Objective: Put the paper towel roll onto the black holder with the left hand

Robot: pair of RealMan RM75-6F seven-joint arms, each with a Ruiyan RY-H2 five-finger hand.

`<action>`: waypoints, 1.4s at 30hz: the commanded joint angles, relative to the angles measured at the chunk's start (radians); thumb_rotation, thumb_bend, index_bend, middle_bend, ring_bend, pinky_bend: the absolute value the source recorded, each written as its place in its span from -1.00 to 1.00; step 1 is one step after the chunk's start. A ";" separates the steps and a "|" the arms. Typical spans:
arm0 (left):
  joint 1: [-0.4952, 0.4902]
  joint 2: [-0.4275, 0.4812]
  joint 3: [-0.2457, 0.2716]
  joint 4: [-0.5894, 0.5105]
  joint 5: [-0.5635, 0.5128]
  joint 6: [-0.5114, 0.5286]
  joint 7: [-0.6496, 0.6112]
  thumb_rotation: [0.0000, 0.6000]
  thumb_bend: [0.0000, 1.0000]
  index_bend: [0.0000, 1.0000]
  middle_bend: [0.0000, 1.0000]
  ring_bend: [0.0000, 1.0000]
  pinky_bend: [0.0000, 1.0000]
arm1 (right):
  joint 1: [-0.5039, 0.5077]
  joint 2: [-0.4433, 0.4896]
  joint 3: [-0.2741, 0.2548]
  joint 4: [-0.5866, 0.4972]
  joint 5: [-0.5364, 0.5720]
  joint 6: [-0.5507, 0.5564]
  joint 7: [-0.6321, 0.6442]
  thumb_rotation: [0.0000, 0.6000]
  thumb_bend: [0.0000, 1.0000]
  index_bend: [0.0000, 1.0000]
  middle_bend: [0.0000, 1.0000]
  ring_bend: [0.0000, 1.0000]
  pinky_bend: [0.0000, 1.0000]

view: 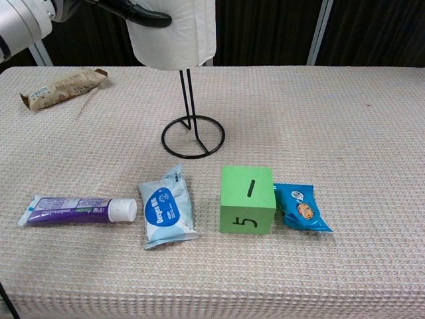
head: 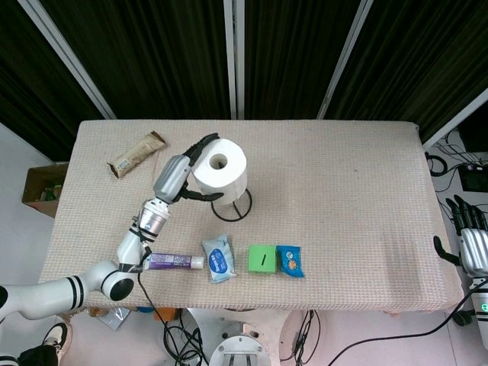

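A white paper towel roll stands upright over the black wire holder, its core hole facing up; the holder's post runs up into it. In the chest view the roll sits partway down the post, well above the ring base. My left hand grips the roll from its left side, fingers wrapped around it; dark fingers show at the chest view's top left. My right hand hangs off the table's right edge, fingers apart, holding nothing.
On the front of the table lie a purple tube, a blue-white wipes pack, a green cube and a blue snack pack. A brown snack bar lies at the back left.
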 commanded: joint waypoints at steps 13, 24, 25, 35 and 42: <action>0.005 -0.013 0.013 0.036 0.044 0.007 -0.043 1.00 -0.69 -1.00 -0.97 -0.85 -0.50 | -0.001 -0.002 0.001 0.005 0.001 -0.004 0.001 1.00 -0.27 -1.00 -1.00 -1.00 -1.00; 0.007 -0.006 0.010 0.039 0.065 0.013 -0.086 1.00 -0.90 -1.00 -1.00 -0.90 -0.58 | -0.001 -0.002 0.002 0.006 -0.001 -0.001 0.001 1.00 -0.27 -1.00 -1.00 -1.00 -1.00; 0.008 -0.005 0.010 0.037 0.064 0.014 -0.089 1.00 -0.90 -1.00 -1.00 -0.90 -0.58 | -0.001 -0.002 0.002 0.005 -0.001 -0.002 0.001 1.00 -0.27 -1.00 -1.00 -1.00 -1.00; 0.101 0.109 0.057 -0.039 0.162 0.148 -0.019 1.00 -0.91 -1.00 -1.00 -0.91 -0.58 | -0.008 0.006 0.003 -0.002 -0.011 0.026 -0.010 1.00 -0.28 -1.00 -1.00 -1.00 -1.00; 0.332 0.318 0.245 -0.015 0.331 0.381 0.360 0.48 -0.96 -0.92 -0.98 -0.91 -0.59 | -0.038 0.028 -0.015 -0.044 -0.039 0.092 -0.089 1.00 -0.31 -1.00 -1.00 -1.00 -1.00</action>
